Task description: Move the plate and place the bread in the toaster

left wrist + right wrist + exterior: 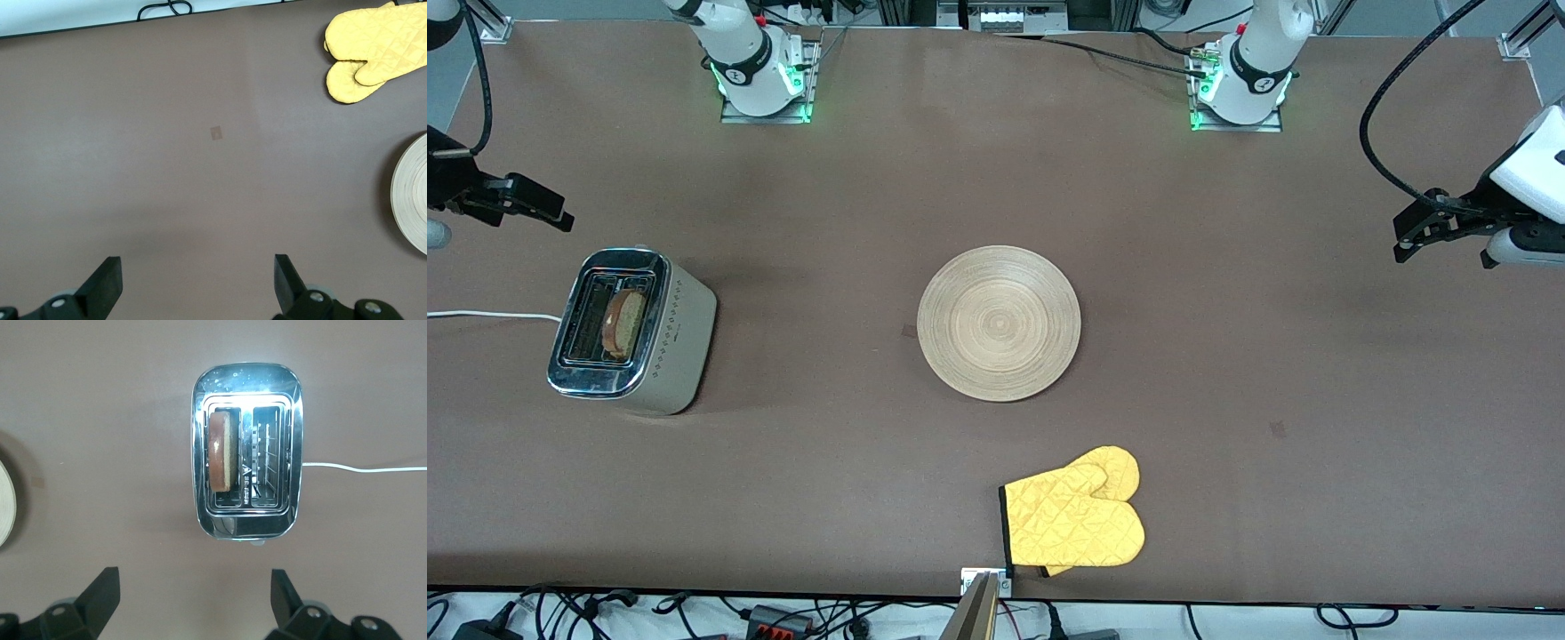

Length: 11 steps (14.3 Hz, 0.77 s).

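Note:
The toaster [631, 333] stands at the right arm's end of the table. The bread [624, 322] stands in its slot on the plate's side; the other slot is empty. The right wrist view shows the toaster [247, 383] and the bread [224, 450] from above. The plate [999, 323] lies bare at the table's middle; its rim shows in the left wrist view [410, 193] and the right wrist view [5, 503]. My right gripper [562, 219] [195, 593] is open and empty over bare table beside the toaster. My left gripper [1403, 249] [198, 280] is open and empty over the left arm's end.
A yellow oven mitt [1076, 516] lies near the table's front edge, nearer the camera than the plate; it also shows in the left wrist view [373, 50]. The toaster's white cord [489, 315] runs off the table's end.

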Tool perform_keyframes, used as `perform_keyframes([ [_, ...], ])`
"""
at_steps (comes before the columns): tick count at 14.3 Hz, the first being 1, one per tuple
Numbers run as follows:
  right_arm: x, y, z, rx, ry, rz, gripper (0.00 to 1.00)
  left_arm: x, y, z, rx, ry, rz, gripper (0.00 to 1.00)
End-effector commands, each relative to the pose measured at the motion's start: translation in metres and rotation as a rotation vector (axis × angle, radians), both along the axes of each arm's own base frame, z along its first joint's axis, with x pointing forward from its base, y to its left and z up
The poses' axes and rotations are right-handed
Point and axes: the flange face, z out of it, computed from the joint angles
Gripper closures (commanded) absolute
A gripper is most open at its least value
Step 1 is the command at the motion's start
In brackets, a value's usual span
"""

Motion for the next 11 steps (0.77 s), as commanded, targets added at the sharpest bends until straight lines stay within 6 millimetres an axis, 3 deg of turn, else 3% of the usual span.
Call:
perform_keyframes([
  [1,0.001,0.001,-0.001,-0.013,-0.041,0.019,0.00,0.003,0.003,0.005,0.014,0.001,-0.009,0.00],
  [6,0.006,0.003,0.003,-0.016,-0.066,0.081,0.00,0.003,0.006,0.004,0.013,0.004,-0.002,0.00],
  [11,0.002,0.002,0.020,-0.016,-0.075,0.080,0.00,0.001,0.006,0.002,0.014,0.022,-0.001,0.00],
])
